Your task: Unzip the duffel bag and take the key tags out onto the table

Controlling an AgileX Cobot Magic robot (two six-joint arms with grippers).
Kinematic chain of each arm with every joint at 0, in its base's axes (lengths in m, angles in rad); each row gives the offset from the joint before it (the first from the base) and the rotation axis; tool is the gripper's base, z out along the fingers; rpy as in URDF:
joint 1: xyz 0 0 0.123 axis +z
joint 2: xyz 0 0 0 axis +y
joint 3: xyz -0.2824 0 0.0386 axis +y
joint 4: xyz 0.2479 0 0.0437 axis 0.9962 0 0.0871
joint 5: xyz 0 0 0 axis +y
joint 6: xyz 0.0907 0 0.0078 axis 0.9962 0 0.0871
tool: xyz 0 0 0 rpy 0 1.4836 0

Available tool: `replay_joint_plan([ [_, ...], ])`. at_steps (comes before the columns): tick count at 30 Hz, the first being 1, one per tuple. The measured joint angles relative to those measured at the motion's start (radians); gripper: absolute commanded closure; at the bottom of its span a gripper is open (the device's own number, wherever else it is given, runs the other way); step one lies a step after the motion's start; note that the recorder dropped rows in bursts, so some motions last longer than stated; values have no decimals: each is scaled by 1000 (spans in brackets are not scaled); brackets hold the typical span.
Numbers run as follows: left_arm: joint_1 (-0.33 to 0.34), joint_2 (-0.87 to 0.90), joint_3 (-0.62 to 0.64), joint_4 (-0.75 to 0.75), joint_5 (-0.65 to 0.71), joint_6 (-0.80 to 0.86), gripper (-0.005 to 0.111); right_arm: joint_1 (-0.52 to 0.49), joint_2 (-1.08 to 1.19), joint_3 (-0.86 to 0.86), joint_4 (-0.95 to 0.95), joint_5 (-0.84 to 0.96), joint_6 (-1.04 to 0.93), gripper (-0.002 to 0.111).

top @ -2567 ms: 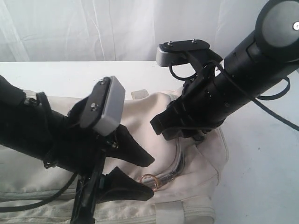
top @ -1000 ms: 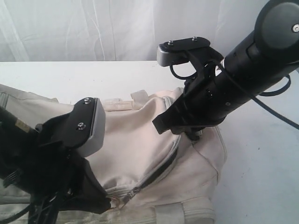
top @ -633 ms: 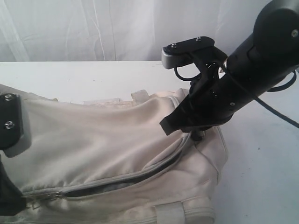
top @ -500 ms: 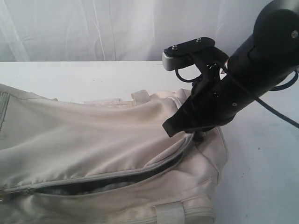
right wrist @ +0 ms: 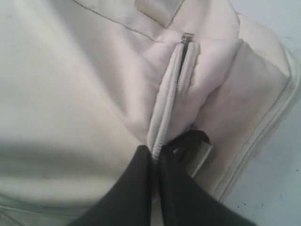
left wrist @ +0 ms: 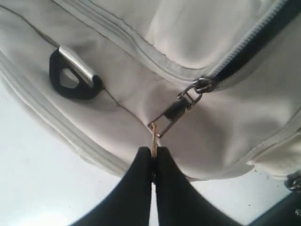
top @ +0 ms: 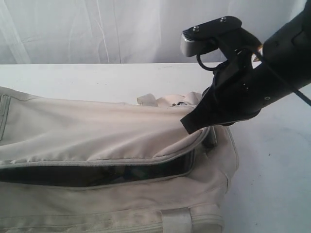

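Bag [top: 97, 131] lies on table [top: 97, 80] well clear of its far edge, zip [top: 97, 174] gaping dark along the top; L gripper [left wrist: 153, 153] clamped on pull ring [left wrist: 154, 136], R gripper [right wrist: 154, 155] pinched tight on seam [right wrist: 165, 115] at bag's end.

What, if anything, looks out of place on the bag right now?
Nothing stands out. The duffel bag lies on the table, its zipper open in a long dark gap. The left fingers pinch the pull ring; the right fingers pinch the zipper seam at the bag's end. No key tags show.
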Motion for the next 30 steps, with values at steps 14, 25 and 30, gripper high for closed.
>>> replay_joint_plan([
  [14, 0, -6, 0, 90, -83, 274, 107, 0, -102, 0, 38, 88, -37, 106],
  [25, 0, -6, 3, 110, -227, 303, 107, 0, -111, 0, 96, 107, -147, 50],
  [30, 0, -6, 3, 107, -229, 303, 107, -2, -121, 0, 421, 92, -431, 50],
])
